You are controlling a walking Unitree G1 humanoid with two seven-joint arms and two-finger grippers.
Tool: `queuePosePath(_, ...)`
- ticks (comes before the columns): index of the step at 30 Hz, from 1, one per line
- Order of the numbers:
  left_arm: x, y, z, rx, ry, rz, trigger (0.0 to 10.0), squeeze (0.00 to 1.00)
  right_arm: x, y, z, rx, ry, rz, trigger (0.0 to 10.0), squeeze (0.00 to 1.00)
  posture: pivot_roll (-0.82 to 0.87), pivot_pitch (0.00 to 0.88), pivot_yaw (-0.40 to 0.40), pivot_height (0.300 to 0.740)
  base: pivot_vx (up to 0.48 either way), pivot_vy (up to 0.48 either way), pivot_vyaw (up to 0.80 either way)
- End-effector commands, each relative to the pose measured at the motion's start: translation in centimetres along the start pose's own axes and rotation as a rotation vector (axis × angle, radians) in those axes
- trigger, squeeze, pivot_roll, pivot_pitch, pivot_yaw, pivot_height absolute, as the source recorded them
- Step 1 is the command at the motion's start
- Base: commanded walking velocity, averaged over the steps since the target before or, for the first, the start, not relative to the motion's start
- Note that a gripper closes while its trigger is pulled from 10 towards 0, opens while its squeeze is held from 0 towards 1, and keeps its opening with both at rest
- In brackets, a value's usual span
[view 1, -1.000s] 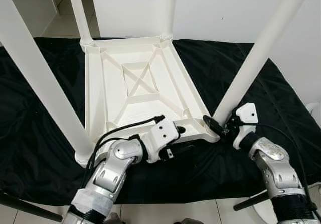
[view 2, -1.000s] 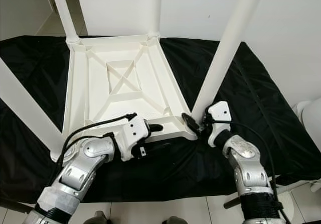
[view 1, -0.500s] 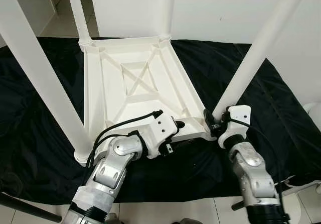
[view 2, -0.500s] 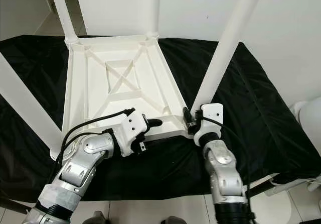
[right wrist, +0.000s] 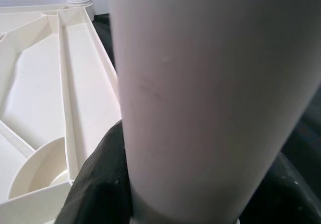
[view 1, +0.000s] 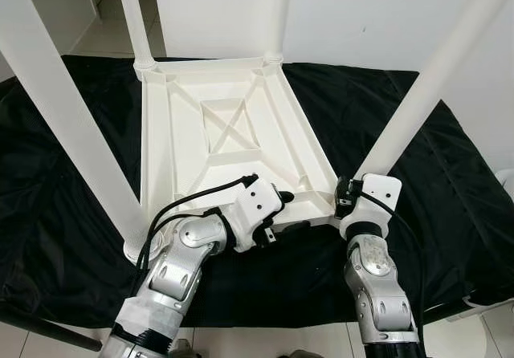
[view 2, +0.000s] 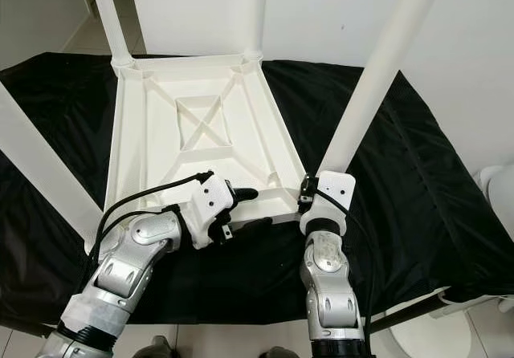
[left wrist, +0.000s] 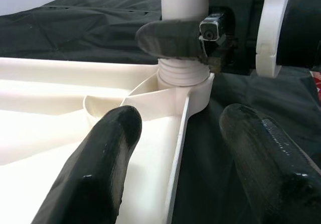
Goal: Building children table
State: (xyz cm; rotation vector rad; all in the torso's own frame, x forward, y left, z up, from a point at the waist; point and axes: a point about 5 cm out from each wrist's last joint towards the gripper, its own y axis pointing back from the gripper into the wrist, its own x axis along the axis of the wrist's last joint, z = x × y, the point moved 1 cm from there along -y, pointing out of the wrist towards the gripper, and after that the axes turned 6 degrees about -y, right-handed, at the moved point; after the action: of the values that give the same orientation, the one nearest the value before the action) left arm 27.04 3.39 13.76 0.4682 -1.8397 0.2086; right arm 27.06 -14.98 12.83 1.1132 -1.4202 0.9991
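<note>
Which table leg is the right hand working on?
On the black cloth lies the upturned white table with four legs standing up. It is the near-right leg, beside the robot's right arm; alone among them, the right hand clamps its base.

No text, label, brand, number or sign can be read anywhere in these pictures.

One upturned white tabletop (view 1: 233,145), four white legs (view 1: 418,93) standing from its corners, one black cloth (view 1: 450,205), two grippers.
</note>
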Motion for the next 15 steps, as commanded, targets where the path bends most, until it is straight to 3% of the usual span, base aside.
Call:
queuePosePath(1,-0.1,-0.2,-0.5,0.089,-0.007,-0.012,10.0,0.0,-1.0,0.5,0.1,-0.009,-0.006,-0.045,10.0,1.0,0.02,0.0,-0.046,0.74,0.0,0.0,0.0)
queuePosePath(7,-0.1,-0.2,-0.6,0.094,-0.002,-0.01,10.0,0.0,-0.5,0.9,0.6,0.041,-0.02,-0.019,10.0,1.0,0.02,0.0,-0.046,0.74,0.0,0.0,0.0)
queuePosePath(8,0.0,-0.2,-0.6,0.095,0.002,-0.009,10.0,0.0,-0.5,1.0,2.0,0.109,-0.04,-0.03,10.0,1.0,0.02,0.0,-0.046,0.74,0.0,0.0,0.0)
queuePosePath(9,0.0,-0.2,-0.6,0.095,0.002,-0.009,10.0,0.0,-0.5,1.0,2.0,0.109,-0.04,-0.03,10.0,1.0,0.02,0.0,-0.046,0.74,0.0,0.0,0.0)
queuePosePath(10,0.0,-0.2,-0.5,0.093,0.005,-0.006,10.0,0.0,-0.4,1.0,2.6,0.136,-0.028,-0.032,10.0,0.93,0.02,0.0,-0.047,0.74,0.0,0.0,0.0)
queuePosePath(11,0.0,-0.2,-0.4,0.09,0.007,-0.004,10.0,0.0,-0.1,0.9,3.4,0.193,0.001,-0.031,10.0,0.0,0.02,0.0,-0.044,0.74,0.0,0.0,0.0)
queuePosePath(15,0.0,-0.2,-0.4,0.087,0.003,-0.005,10.0,0.0,0.5,0.8,4.0,0.293,0.039,-0.016,10.0,0.0,0.01,0.0,-0.042,0.74,0.0,0.0,0.0)
